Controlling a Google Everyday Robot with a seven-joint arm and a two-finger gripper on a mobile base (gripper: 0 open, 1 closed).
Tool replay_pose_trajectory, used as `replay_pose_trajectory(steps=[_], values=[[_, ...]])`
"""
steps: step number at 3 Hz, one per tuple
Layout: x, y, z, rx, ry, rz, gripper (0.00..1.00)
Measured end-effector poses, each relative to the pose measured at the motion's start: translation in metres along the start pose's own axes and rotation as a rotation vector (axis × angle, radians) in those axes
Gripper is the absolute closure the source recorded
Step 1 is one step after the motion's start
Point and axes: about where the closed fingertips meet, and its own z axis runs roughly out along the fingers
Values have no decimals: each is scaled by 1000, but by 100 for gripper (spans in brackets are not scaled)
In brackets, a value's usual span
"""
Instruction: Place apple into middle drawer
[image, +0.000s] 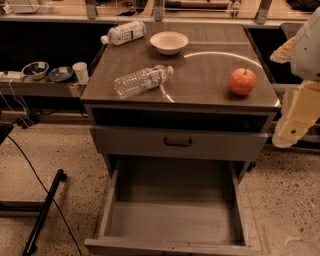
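The red-orange apple (242, 81) sits on the right side of the grey cabinet top (210, 60), stem up. The middle drawer (172, 220), a deep grey box with a flat floor, is pulled out wide open below and holds nothing. My gripper (293, 129) hangs at the right edge of the view, beside the cabinet's right front corner. It is higher than the apple, to its right, and not touching it.
A clear plastic bottle (142, 80) lies on the cabinet top left of centre, and a second bottle (124, 33) lies at the back left. A white bowl (169, 42) stands at the back. A shut drawer front with a black handle (178, 142) sits above the open drawer. Bowls and a cup (80, 71) stand on a low shelf at the left.
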Motion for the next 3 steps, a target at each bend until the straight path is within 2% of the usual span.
replay_pose_trajectory(steps=[1, 2, 3], values=[[0, 0, 0, 0, 0, 0, 0], [3, -32, 4, 27, -42, 18, 0], [20, -81, 17, 32, -147, 107, 0]])
